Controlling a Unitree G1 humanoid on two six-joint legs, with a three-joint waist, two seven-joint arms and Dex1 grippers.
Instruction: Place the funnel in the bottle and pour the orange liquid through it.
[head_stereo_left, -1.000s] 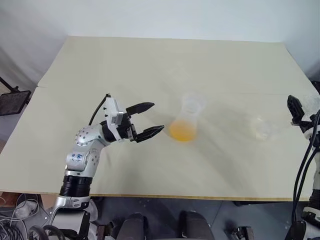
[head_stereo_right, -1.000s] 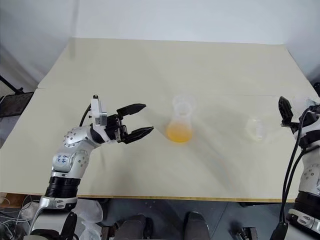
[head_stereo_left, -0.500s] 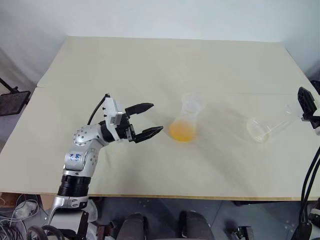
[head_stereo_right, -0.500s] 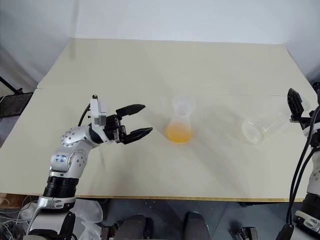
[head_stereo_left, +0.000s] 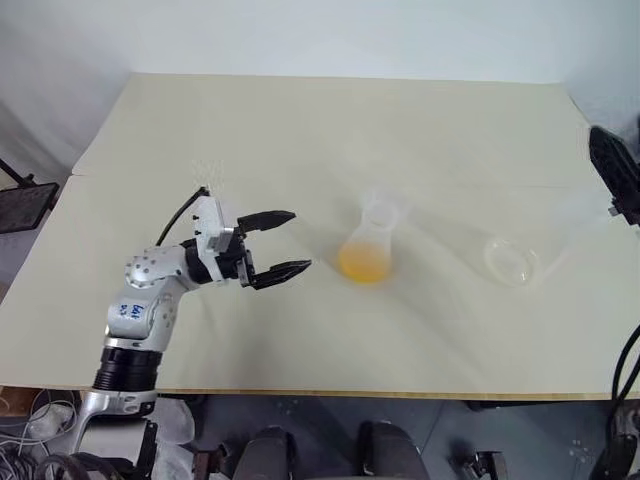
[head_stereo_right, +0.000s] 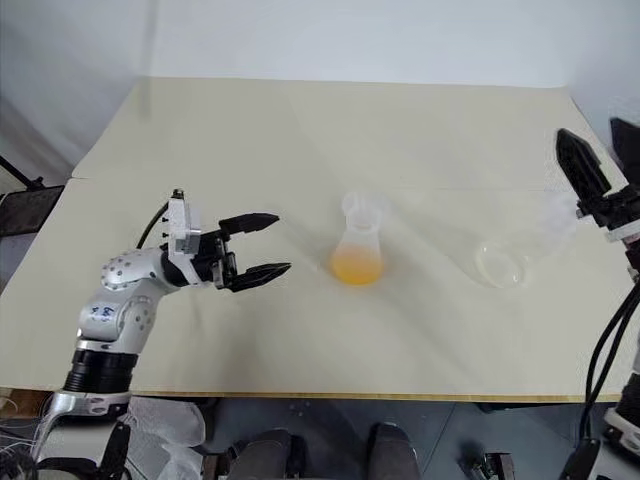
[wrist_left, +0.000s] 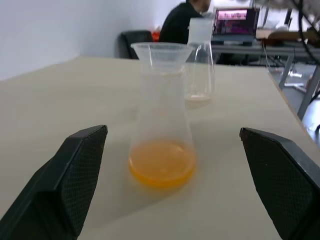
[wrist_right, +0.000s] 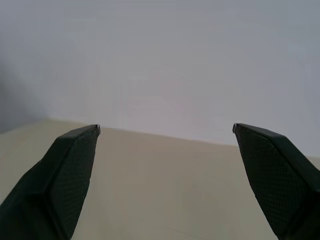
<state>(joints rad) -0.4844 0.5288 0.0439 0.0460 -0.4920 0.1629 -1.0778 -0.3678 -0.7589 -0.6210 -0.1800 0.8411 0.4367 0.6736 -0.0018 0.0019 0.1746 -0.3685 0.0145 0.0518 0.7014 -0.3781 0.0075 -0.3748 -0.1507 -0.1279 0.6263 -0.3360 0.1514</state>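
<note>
A: Orange liquid (wrist_left: 161, 169) pools in the bottle (head_stereo_left: 368, 248) at mid-table. A second clear vessel (head_stereo_left: 509, 262) stands well apart toward the right edge, funnel seated in its neck.

B: Left gripper (head_stereo_left: 286, 243) hovers beside the bottle, fingers spread, empty. Right gripper (head_stereo_right: 600, 165) sits raised at the table's right edge, fingers apart, holding nothing.

Pale cream bench (head_stereo_left: 300, 130); clear bottle (head_stereo_left: 368, 245) holding yellow-orange liquid (head_stereo_left: 365, 263); clear flask at right, a colourless funnel (wrist_left: 161, 52) in its neck; black pincer fingers (head_stereo_left: 268, 218) with a fine mesh texture
</note>
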